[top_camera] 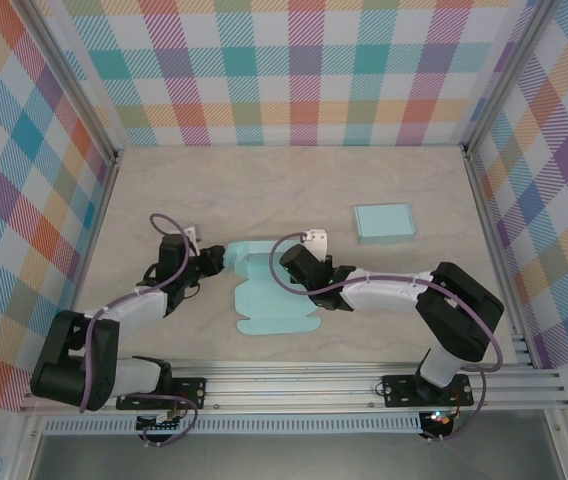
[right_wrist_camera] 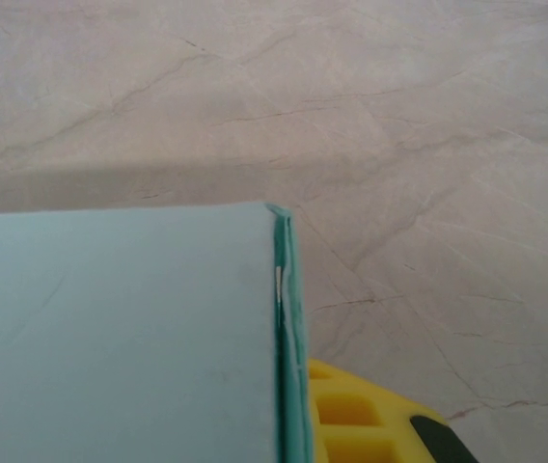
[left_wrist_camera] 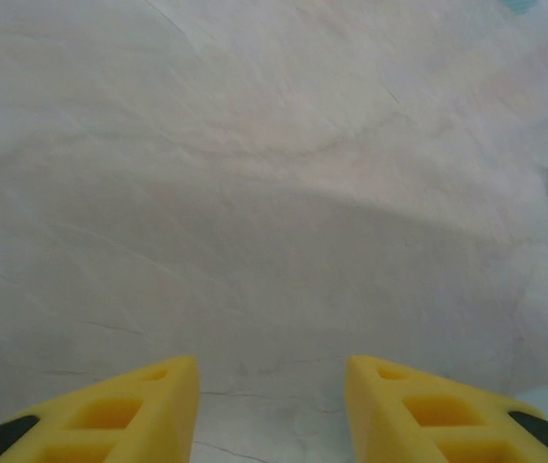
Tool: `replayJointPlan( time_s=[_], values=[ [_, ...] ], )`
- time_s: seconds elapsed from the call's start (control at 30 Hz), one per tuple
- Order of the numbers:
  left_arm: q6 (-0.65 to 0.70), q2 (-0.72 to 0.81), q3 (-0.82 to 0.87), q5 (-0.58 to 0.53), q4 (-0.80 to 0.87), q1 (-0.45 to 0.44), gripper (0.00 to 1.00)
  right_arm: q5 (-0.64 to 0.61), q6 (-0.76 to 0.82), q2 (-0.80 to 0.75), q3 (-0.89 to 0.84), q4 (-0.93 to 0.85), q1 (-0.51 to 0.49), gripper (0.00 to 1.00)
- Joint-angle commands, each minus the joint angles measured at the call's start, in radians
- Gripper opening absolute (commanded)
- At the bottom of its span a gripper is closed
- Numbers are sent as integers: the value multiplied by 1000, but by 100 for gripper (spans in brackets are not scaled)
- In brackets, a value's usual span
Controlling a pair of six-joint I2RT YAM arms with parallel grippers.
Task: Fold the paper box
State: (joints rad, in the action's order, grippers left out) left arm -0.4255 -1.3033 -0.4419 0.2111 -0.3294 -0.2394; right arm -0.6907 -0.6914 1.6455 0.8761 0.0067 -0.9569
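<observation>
The paper box (top_camera: 269,297) is a light teal cut sheet lying mostly flat on the table in front of both arms. My right gripper (top_camera: 288,264) is at its upper right part, shut on a folded double layer of the paper box (right_wrist_camera: 120,338). In the right wrist view one yellow finger (right_wrist_camera: 361,415) shows beside the folded edge, and the other is hidden behind the sheet. My left gripper (top_camera: 214,262) sits at the sheet's upper left flap. In its wrist view the left gripper (left_wrist_camera: 272,371) is open, with bare table between its yellow fingers (left_wrist_camera: 139,410).
A second teal box (top_camera: 384,222), folded up and closed, lies at the back right. The marble-patterned table (top_camera: 264,190) is walled by checked panels on three sides, with a metal rail (top_camera: 364,382) along the near edge.
</observation>
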Motion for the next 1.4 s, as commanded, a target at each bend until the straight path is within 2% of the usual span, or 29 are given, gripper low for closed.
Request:
replayJointPlan(
  time_s=[0.0, 0.27, 0.4, 0.63, 0.77, 0.9, 1.07, 1.17, 1.27, 1.37],
  values=[
    [17, -8, -29, 83, -106, -50, 44, 2, 15, -26, -13, -5, 23, 0],
    [75, -24, -48, 66, -80, -168, 42, 4, 26, 2, 11, -28, 46, 0],
    [85, -75, -54, 114, -115, -193, 34, 3, 22, 11, 17, -32, 50, 0],
    [156, -72, -56, 97, -143, -222, 33, 5, 21, 20, 19, -33, 52, 0],
    [230, -71, -63, 12, -190, -238, 33, 25, 21, 38, 37, -39, 51, 0],
    [365, -82, -43, -46, -284, -259, 33, 43, 20, 46, 46, -41, 52, 0],
    [433, -91, -44, -114, -319, -277, 32, 63, 12, 45, 45, -33, 52, 0],
    [463, -117, -51, -163, -333, -301, 27, 87, -1, 49, 41, -22, 52, 0],
    [499, -152, -59, -281, -343, -351, 21, 105, -15, 54, 37, -14, 50, 0],
    [501, -177, -60, -461, -370, -402, 12, 121, -27, 54, 37, -11, 49, 0]
  ],
)
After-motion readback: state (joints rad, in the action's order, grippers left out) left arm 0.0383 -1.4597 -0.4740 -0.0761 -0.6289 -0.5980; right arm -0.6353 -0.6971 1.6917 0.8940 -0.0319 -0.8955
